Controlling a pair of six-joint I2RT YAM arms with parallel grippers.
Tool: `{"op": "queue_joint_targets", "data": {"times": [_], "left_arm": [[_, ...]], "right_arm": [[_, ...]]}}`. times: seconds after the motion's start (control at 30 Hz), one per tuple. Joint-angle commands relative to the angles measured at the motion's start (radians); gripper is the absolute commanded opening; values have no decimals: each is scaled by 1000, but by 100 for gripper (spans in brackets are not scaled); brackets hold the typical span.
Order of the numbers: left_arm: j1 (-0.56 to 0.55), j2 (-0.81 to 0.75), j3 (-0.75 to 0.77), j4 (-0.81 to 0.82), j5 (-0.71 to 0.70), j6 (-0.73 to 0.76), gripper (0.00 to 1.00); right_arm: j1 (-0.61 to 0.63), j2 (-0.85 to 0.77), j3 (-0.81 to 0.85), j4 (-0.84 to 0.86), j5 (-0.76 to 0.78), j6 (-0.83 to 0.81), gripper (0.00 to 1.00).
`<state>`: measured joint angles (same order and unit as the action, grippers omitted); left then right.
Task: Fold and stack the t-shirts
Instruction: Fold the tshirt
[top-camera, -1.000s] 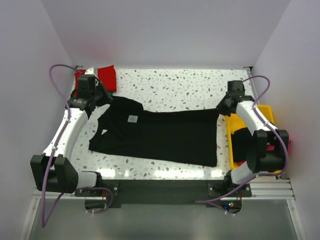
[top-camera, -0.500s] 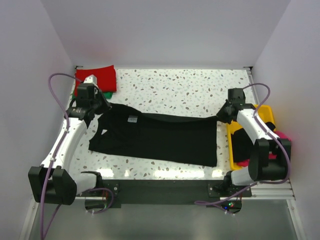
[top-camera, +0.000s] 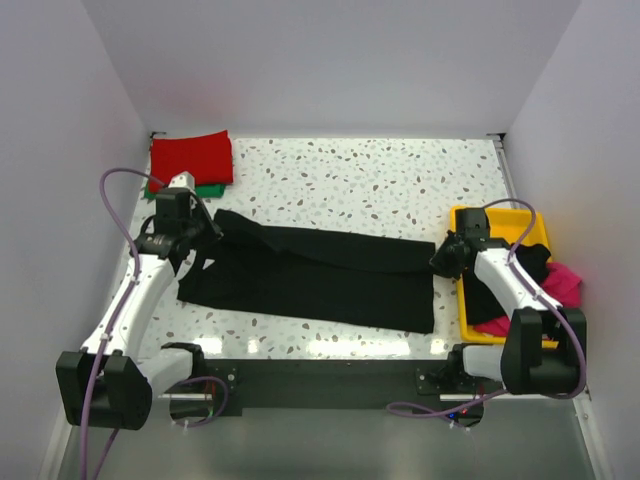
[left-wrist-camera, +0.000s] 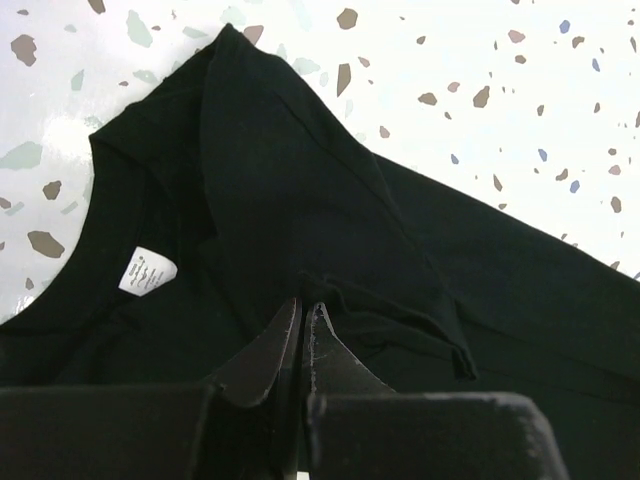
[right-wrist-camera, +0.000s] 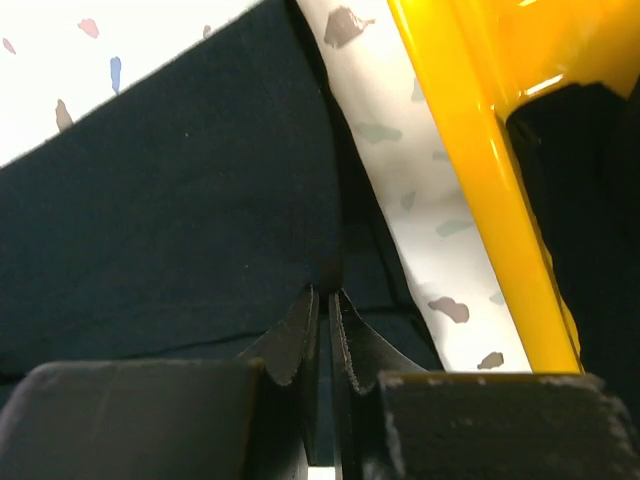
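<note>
A black t-shirt (top-camera: 320, 272) lies across the table, its far long edge folded over toward the near side. Its white neck label (left-wrist-camera: 147, 271) shows in the left wrist view. My left gripper (top-camera: 207, 228) is shut on the shirt's cloth at its left end (left-wrist-camera: 303, 302). My right gripper (top-camera: 441, 262) is shut on the shirt's right end (right-wrist-camera: 326, 290), beside the yellow tray (top-camera: 465, 290). A folded red shirt (top-camera: 191, 157) lies on a green one (top-camera: 205, 189) at the back left. Pink (top-camera: 562, 281) and black (top-camera: 528, 262) shirts sit in the tray.
The yellow tray's wall (right-wrist-camera: 480, 150) runs close along the right side of my right gripper. White walls enclose the speckled table (top-camera: 360, 180) at the back and both sides.
Both grippers have moved toward the near edge, carrying the shirt's far edge over its body. The shirt is now narrower and the label still shows in the top view.
</note>
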<state>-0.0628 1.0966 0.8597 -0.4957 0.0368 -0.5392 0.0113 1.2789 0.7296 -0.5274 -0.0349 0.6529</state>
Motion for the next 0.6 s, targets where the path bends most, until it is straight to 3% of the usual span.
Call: {"op": "queue_joint_targets", "data": {"times": [0.0, 0.57], "left_arm": [[11, -26, -11, 17, -17, -4, 0], [21, -92, -21, -37, -66, 13, 0]], "right_arm": [[-1, -41, -13, -6, -20, -21, 0], [-2, -92, -39, -49, 12, -25, 0]]}}
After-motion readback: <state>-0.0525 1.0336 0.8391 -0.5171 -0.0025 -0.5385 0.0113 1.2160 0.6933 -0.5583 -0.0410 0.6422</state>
